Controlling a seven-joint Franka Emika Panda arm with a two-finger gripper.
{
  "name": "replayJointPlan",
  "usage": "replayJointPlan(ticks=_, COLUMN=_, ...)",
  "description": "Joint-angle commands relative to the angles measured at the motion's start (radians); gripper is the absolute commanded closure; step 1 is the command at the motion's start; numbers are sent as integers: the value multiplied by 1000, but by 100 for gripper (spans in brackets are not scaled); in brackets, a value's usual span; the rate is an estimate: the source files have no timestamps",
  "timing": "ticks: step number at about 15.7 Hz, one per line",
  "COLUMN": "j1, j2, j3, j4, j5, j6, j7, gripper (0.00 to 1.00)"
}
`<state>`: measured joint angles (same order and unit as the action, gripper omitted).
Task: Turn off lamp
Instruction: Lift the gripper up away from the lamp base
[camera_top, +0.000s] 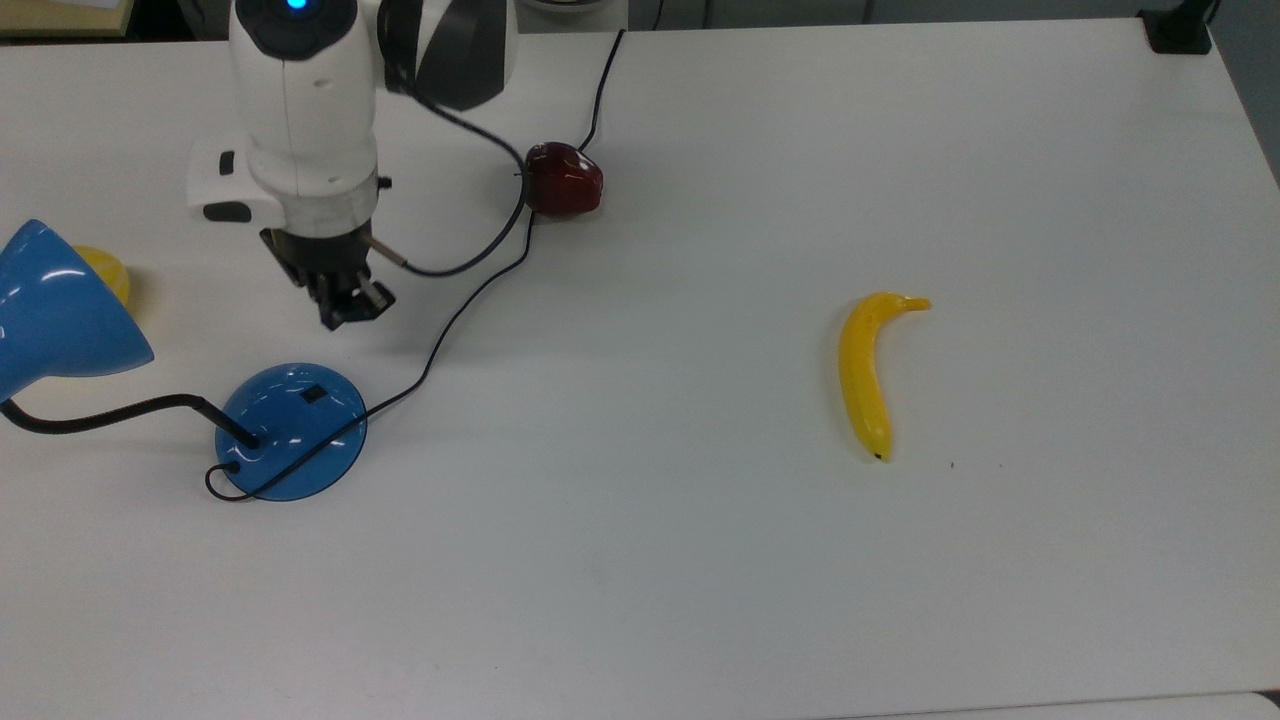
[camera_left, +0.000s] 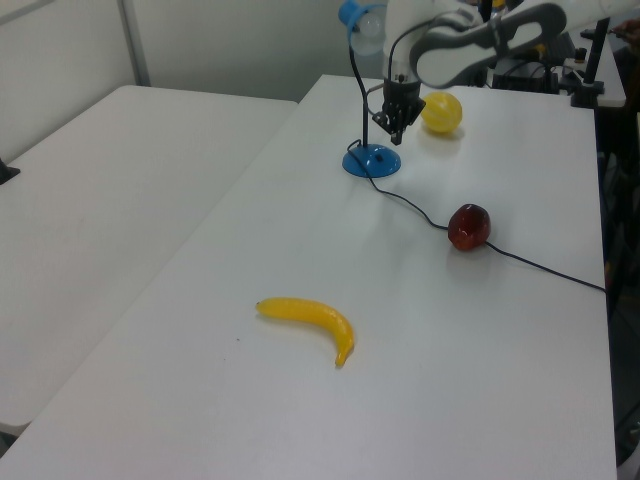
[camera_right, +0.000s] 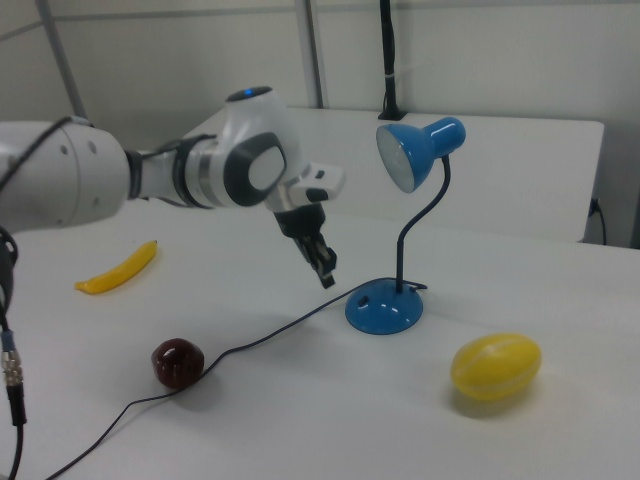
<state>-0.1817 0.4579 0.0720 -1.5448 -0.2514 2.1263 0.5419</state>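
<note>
The lamp stands at the top view's left, with its round blue base (camera_top: 291, 432) on the table, a small black switch (camera_top: 314, 394) on the dome, and the blue cone shade (camera_top: 55, 315) at the frame's edge. In the right view the shade (camera_right: 418, 150) faces the arm on its black neck, and its inside looks pale with no strong glow. My gripper (camera_top: 345, 305) hangs shut and empty in the air, above and beside the base (camera_right: 385, 310), clear of the switch. The left view has the gripper (camera_left: 398, 125) lifted over the base (camera_left: 371, 161).
The lamp's black cord (camera_top: 450, 310) runs from the base past a dark red apple (camera_top: 562, 180) to the table's far edge. A yellow round fruit (camera_right: 495, 365) lies near the shade. A banana (camera_top: 868, 370) lies far to the top view's right.
</note>
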Motion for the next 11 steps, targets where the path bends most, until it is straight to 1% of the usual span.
replayJointPlan(ticks=1, j1=21, j2=-122, j3=8, j4=-26, j5=122, j6=-184, j7=-205, gripper=100)
replayJointPlan(ticks=3, j1=33, j2=-174, j3=8, j4=-26, j5=190, j6=-285, j7=-295, gripper=100)
replayJointPlan(ticks=5, j1=41, j2=-223, j3=8, j4=-26, j5=237, j6=-391, j7=-368, gripper=100)
replayJointPlan(ticks=8, j1=51, j2=-300, j3=8, j4=-26, j5=297, j6=-500, j7=-430, gripper=100)
replayJointPlan(ticks=9, j1=51, j2=-321, j3=8, j4=-26, j5=316, j6=-532, j7=-450, gripper=88)
replayJointPlan(ticks=10, j1=53, j2=-340, j3=8, j4=-27, j5=322, j6=-563, j7=-467, gripper=57)
replayJointPlan(ticks=11, j1=64, j2=-353, j3=9, j4=-27, j5=322, j6=-583, j7=-483, gripper=20)
